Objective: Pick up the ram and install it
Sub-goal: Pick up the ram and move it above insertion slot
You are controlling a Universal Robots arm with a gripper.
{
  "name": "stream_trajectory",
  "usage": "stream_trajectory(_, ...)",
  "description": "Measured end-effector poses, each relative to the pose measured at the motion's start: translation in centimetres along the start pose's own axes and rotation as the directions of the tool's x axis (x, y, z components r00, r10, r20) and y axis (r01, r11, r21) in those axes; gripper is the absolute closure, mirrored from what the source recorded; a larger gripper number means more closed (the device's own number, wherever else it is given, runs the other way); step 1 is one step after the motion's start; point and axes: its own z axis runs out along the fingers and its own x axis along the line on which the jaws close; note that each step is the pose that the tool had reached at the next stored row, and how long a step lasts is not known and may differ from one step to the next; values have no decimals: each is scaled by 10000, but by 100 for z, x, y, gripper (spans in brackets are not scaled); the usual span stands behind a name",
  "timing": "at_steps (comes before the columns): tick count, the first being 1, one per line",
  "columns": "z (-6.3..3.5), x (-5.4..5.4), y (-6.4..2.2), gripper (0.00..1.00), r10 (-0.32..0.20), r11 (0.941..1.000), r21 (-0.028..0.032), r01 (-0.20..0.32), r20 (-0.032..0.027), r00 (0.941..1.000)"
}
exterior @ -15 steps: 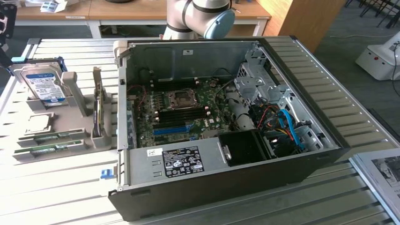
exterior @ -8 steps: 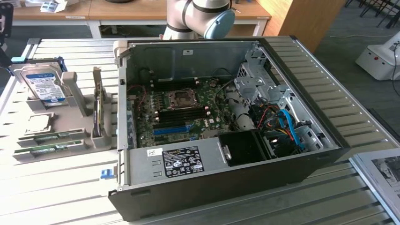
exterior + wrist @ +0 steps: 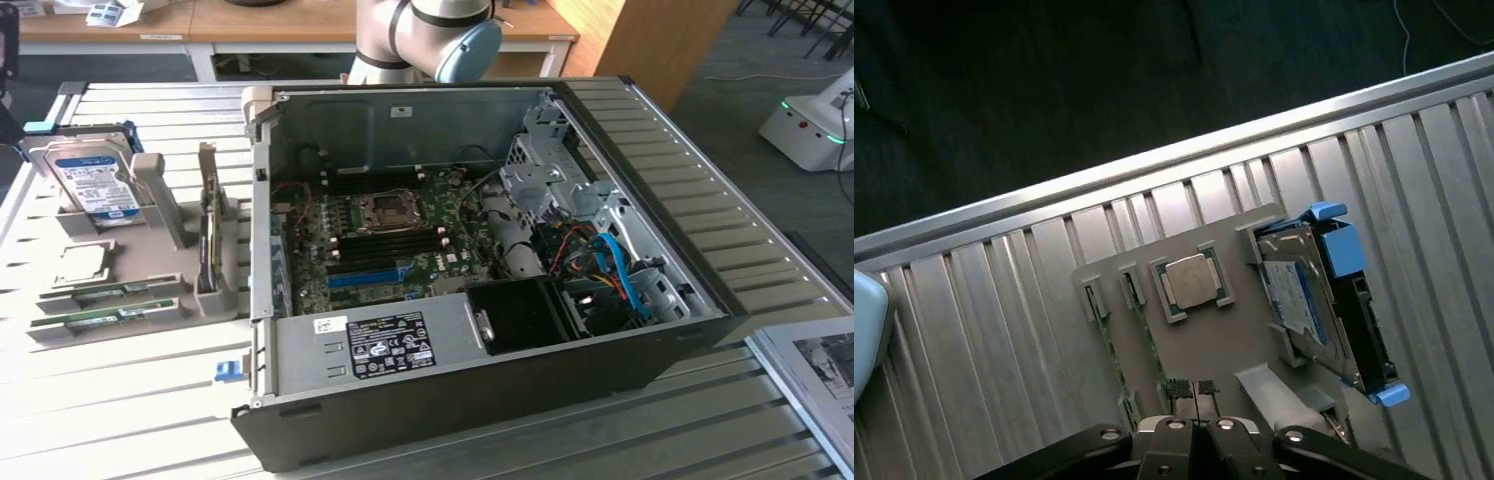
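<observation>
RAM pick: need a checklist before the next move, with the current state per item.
1. End effector empty: ok, it holds nothing.
2. End effector open for a grasp: not ok, it is shut.
3. Ram sticks seated in the grey fixture: ok, two lie side by side.
4. Computer case open, motherboard exposed: ok.
5. Memory slots free, latches open: cannot tell.
6. Hard drive apart from the ram sticks: ok, the processor chip sits between them.
</observation>
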Motion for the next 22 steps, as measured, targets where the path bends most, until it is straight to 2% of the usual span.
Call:
stream_trajectory(5,2,0,0,90,-908,9959,-23,908,-40,9959)
stream_trajectory(10,5,0,0,90,-1813,9834,-50,1813,-78,9834)
stream_trajectory(15,8,0,0,90,-2694,9630,-79,2693,-113,9630)
stream_trajectory(21,12,0,-1,90,-3684,9296,-118,3683,-156,9295)
stream_trajectory(22,11,1,0,90,-3749,9271,-121,3747,-162,9269)
